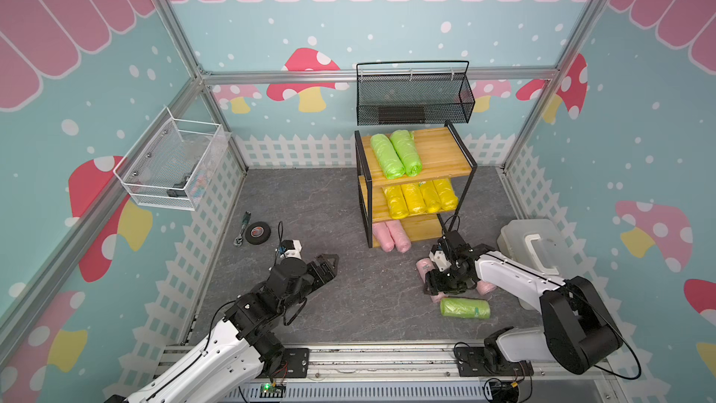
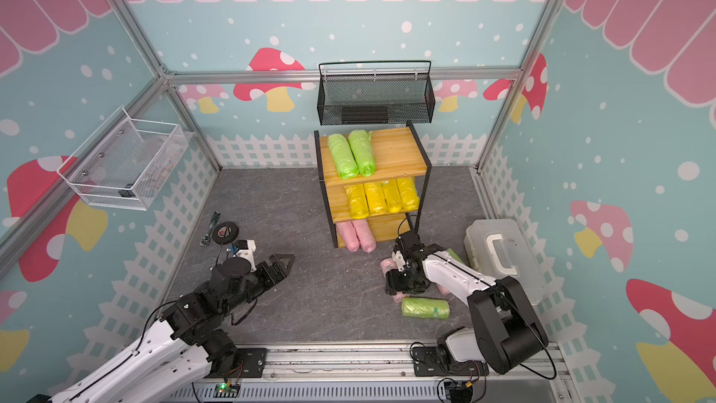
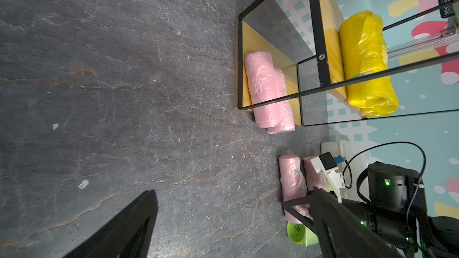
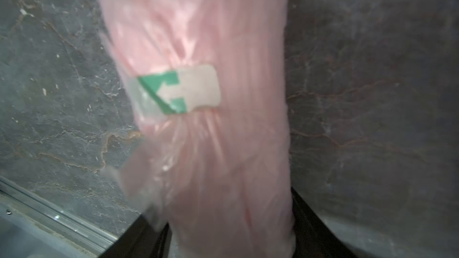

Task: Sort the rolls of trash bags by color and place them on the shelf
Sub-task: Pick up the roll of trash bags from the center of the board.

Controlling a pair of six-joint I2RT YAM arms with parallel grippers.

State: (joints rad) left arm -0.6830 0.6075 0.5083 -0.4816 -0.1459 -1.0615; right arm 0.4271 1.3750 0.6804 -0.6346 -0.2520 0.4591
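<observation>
The shelf [image 1: 445, 153] [image 2: 395, 151] stands at the back of the floor, with two green rolls [image 1: 395, 153] on its top board, several yellow rolls [image 1: 420, 197] on the middle one and two pink rolls [image 1: 391, 237] [image 3: 268, 93] on the bottom one. In front of it, my right gripper [image 1: 445, 286] [image 4: 223, 219] is closing on a pink roll [image 1: 424, 267] [image 4: 198, 45] lying on the floor, its black fingers on both sides. Another pink roll [image 1: 486, 288] lies beside it, and a green roll [image 1: 465, 308] lies just in front. My left gripper [image 1: 329, 265] [image 3: 219, 198] hangs open and empty over bare floor.
A black tape roll [image 1: 257, 232] and a ratchet tool [image 1: 242, 228] lie at the left. A translucent plastic box [image 1: 534, 246] stands by the right wall. A white wire basket [image 1: 174, 164] hangs on the left wall, and a black mesh basket [image 1: 414, 98] above the shelf.
</observation>
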